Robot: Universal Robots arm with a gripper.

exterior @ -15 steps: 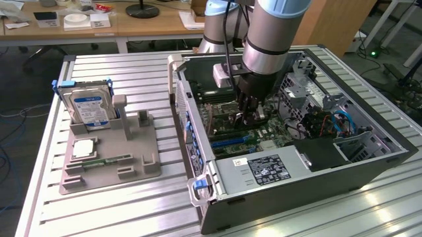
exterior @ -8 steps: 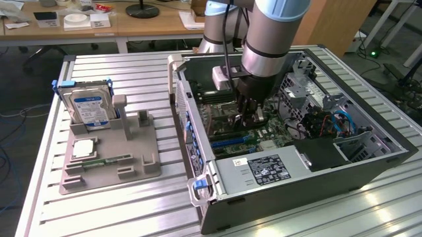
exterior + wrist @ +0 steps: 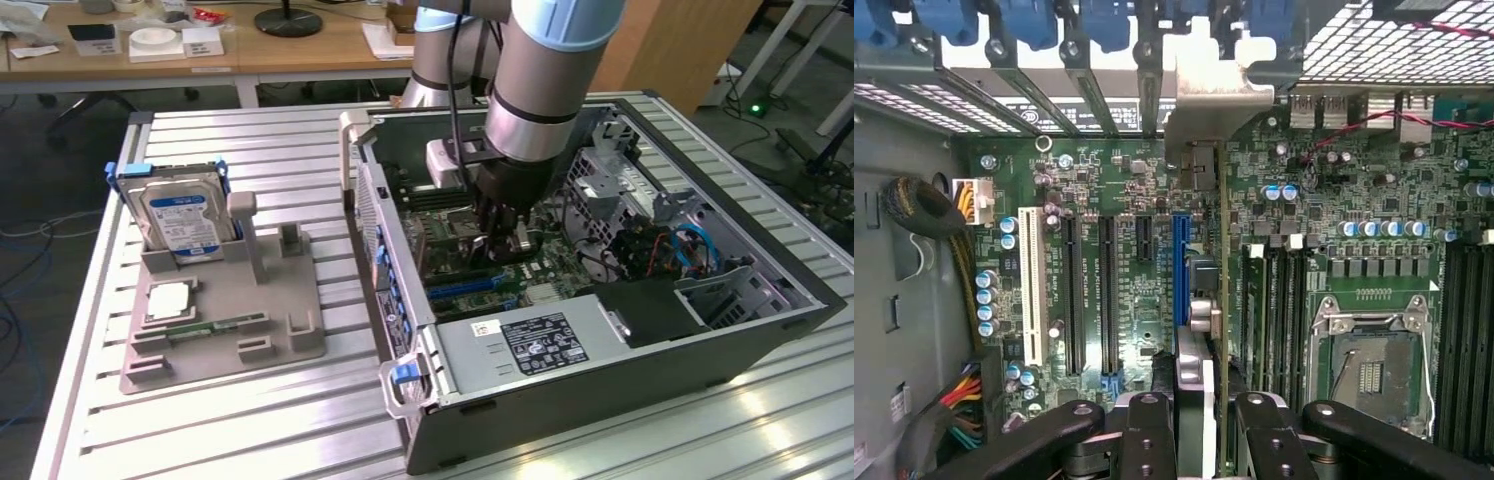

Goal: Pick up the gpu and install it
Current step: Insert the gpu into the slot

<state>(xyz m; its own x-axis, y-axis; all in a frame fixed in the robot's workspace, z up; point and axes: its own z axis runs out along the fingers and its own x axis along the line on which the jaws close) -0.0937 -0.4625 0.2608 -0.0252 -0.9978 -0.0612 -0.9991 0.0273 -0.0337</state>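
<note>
Slatted table (image 3: 240,420), desks (image 3: 267,55) behind, tool (image 3: 499,242) gripping gpu (image 3: 1216,100)

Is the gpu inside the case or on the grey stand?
Inside the case: the gripper holds the gpu on edge above the motherboard, near the blue slot. Seated or not: cannot tell.
</note>
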